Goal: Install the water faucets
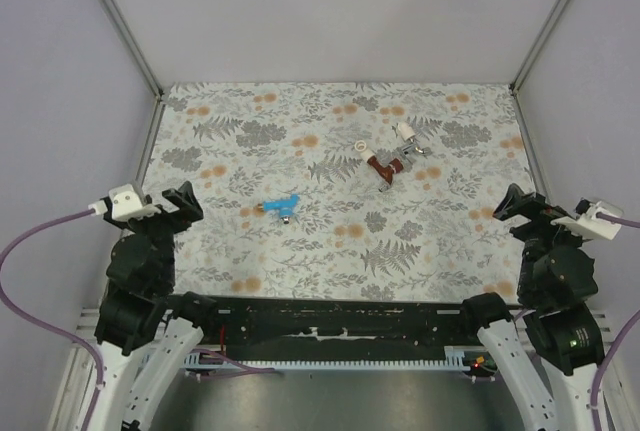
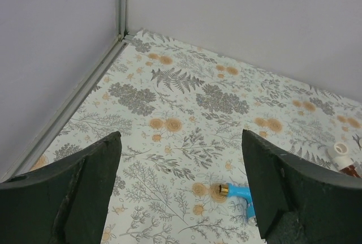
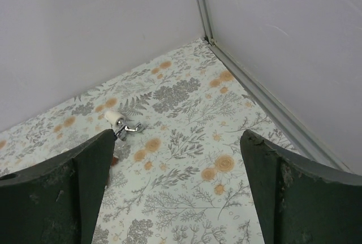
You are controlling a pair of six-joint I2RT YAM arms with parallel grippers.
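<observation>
Three small faucets lie on the flower-patterned table. A blue faucet [image 1: 281, 206] with a brass end rests left of centre; the left wrist view shows the blue faucet [image 2: 240, 194] partly behind the right finger. Farther back lie a reddish-brown faucet [image 1: 378, 166] and a white-silver faucet [image 1: 407, 139], close together. The white-silver faucet [image 3: 120, 125] peeks out by the left finger in the right wrist view. My left gripper [image 1: 183, 201] hovers open at the table's left side, empty. At the right side my right gripper [image 1: 517, 203] is open and empty too.
A small white ring-shaped end is part of the reddish-brown faucet. Grey walls with metal corner rails [image 1: 118, 21] enclose the table on three sides. A black bar [image 1: 330, 319] runs along the near edge between the arm bases.
</observation>
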